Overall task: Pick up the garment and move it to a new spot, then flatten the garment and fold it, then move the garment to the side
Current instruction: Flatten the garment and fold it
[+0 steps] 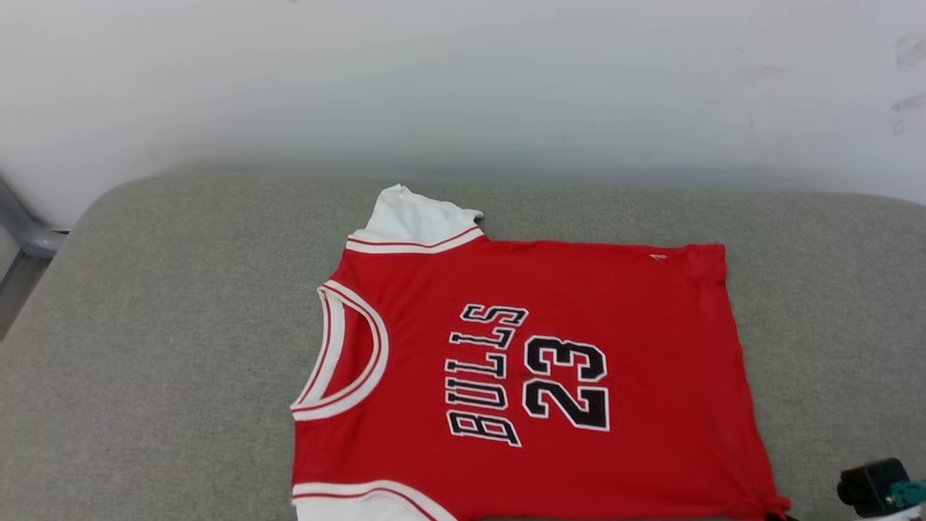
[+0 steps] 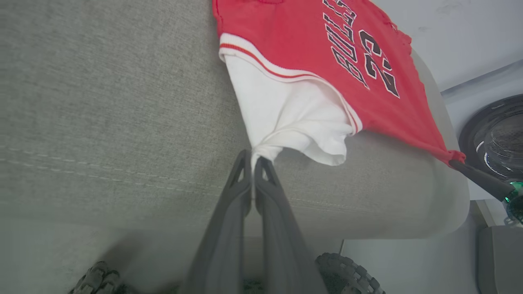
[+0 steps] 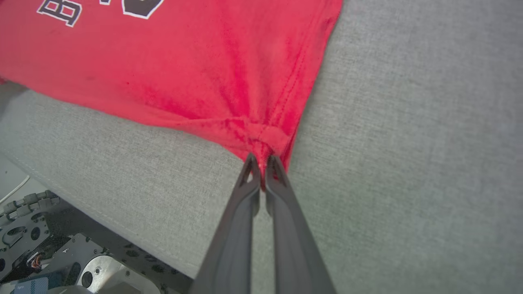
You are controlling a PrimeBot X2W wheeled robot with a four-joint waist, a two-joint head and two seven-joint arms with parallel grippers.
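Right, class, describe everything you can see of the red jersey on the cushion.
The garment is a red knit-looking jersey with white sleeves, red-and-white striped collar and trim, and black white-outlined BULLS 23. It lies spread flat, print up, collar toward the robot's left, on the grey cushion. The left gripper pinches its white sleeve; the right gripper pinches a bunched hem corner.

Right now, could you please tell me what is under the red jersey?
The jersey lies flat on the grey cushion, which shows around it. Whatever the cloth covers is hidden. The left gripper pinches its white sleeve, the right gripper its hem corner.
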